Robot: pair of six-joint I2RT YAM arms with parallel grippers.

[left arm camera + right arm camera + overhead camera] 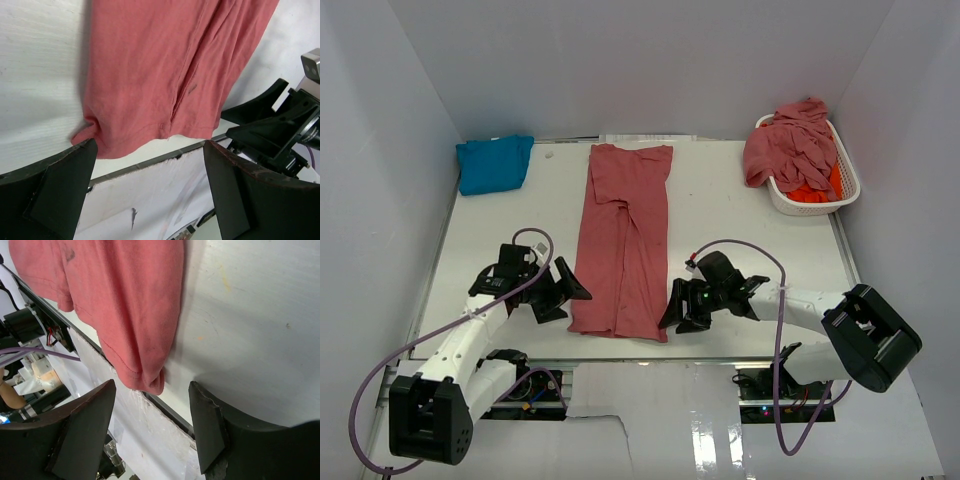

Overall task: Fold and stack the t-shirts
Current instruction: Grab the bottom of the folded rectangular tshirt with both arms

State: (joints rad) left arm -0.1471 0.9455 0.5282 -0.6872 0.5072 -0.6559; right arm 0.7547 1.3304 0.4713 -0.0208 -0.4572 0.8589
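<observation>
A long dusty rose-red cotton t-shirt [623,235] lies flat in the middle of the white counter [740,210]. It is folded lengthwise into a narrow strip, and its hemmed end is at the near edge. The left gripper [565,295] stands just beside the near left corner of this strip and the right gripper [675,312] beside the near right corner. I judge they are placed so in order to take both corners together and fold the strip away from the arms.

A folded turquoise blue t-shirt [495,163] rests in the far left corner, probably as the start of the stack. The white slatted plastic basket [847,196] at the far right holds a heap of rose-red t-shirts [790,145] and a bright orange t-shirt [815,190], which seem to wait for their turn.

The top view gives this whole layout, but there the dark jaws are hard to read. The wrist views show it better: both grippers are open, the left one very wide, and no cloth is between the fingers. The left wrist view also shows a small bunched corner close to one finger; whether it touches I cannot tell. The right wrist view shows the other corner curled, right at the counter's edge.
</observation>
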